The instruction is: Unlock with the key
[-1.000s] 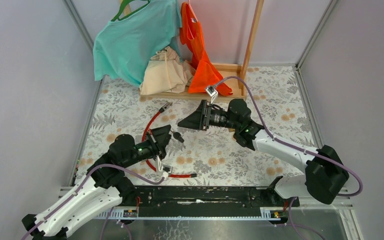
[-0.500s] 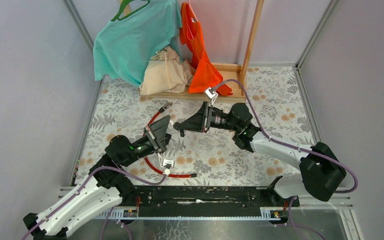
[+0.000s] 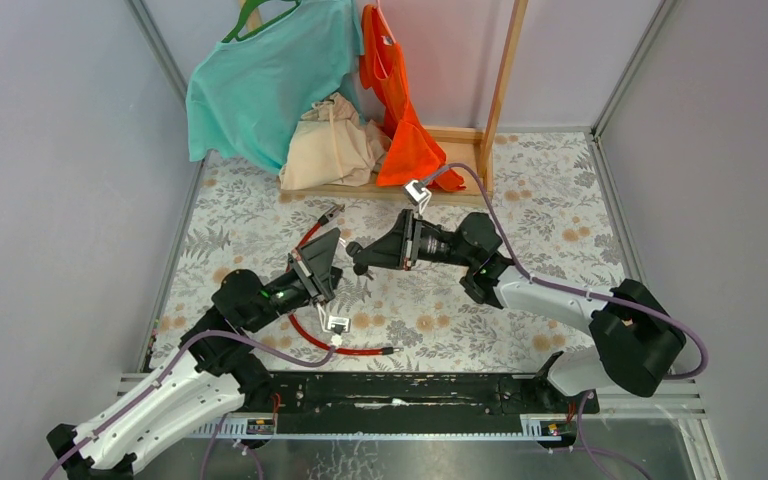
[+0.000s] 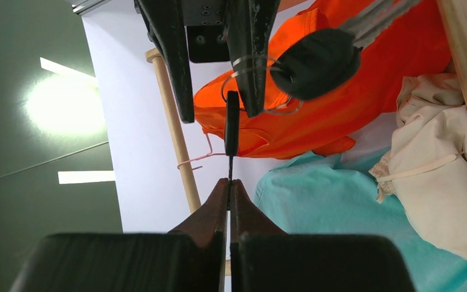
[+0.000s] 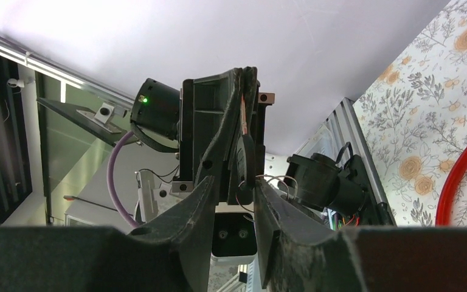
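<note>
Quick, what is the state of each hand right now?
Left hand: closed, holding the key by its blade.
Right hand: open, straddling the key's head, not gripping it yet.

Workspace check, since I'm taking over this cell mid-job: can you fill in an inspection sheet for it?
Surface: table with a floral cover.
Job's things: key held in mid-air between the arms, a second black-headed key on its ring; red cable lock lying on the table by the left arm.
Clutter: nothing seen.
Grippers: left pincer shut on the key's blade; right pincer open, its fingers either side of the key's head.
Cables: purple cable arching over the right arm; another along the left arm.
Surroundings: wooden rack at the back with a teal shirt, orange garment and beige bag.
</note>
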